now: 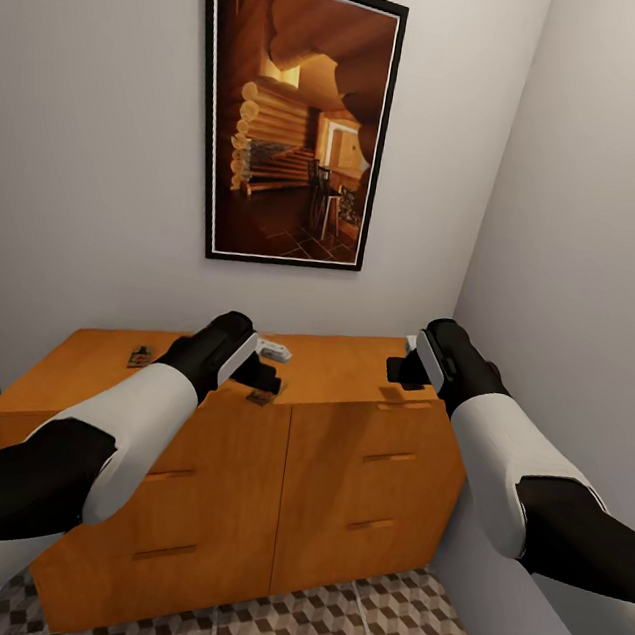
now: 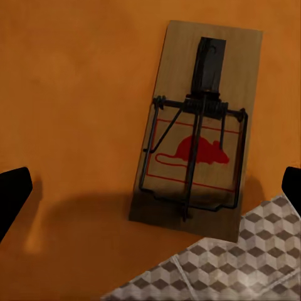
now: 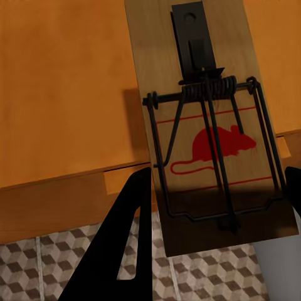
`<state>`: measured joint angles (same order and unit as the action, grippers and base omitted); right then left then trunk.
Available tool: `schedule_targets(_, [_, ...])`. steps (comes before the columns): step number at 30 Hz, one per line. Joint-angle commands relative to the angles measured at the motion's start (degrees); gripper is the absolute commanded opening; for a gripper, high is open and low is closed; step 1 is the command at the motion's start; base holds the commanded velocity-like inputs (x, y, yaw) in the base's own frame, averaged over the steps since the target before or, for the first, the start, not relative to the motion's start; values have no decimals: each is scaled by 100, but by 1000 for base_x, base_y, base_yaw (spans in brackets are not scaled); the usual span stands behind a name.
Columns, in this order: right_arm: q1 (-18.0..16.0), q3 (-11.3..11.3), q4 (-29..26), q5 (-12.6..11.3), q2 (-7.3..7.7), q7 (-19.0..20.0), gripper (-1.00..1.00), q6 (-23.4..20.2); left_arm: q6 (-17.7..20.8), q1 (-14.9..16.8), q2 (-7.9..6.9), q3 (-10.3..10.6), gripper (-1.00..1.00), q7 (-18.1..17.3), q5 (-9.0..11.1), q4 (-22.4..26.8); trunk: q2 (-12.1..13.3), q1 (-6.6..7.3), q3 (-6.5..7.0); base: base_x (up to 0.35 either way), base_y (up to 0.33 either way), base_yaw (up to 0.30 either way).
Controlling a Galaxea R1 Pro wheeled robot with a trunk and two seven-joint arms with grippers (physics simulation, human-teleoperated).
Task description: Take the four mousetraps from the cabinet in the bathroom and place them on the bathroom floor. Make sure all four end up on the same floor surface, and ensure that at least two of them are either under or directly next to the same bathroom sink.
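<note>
Pale grey walls; framed log-cabin picture hung above.

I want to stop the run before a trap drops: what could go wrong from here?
The right-hand mousetrap overhangs the cabinet front edge above the bathroom floor; a nudge from the right gripper might tip it off. The left gripper hovers open over another mousetrap at the same edge; one finger closing crooked may push it over.

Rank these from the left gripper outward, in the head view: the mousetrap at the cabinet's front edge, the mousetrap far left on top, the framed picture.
1. Front-edge mousetrap, just below the left gripper.
2. Far-left mousetrap, on the cabinet top.
3. Framed picture, up on the wall.
</note>
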<state>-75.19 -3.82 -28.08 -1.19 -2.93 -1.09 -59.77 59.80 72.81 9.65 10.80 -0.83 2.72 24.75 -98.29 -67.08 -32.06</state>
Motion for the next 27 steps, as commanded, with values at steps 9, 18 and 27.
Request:
schedule_targets(9, [5,-23,3,-32,-3,-14,-100,-23,20,5,-20,47,100,-13,26,-346,-3,0,-6,0,0,0])
schedule_targets(18, [13,-23,4,-47,2,-2,-100,-23,20,5,-14,40,100,-14,25,-388,-3,0,-6,0,0,0])
schedule_targets(27, [14,-23,4,-43,2,3,-100,-23,20,5,-7,36,100,-11,18,-388,-3,0,-6,0,0,0])
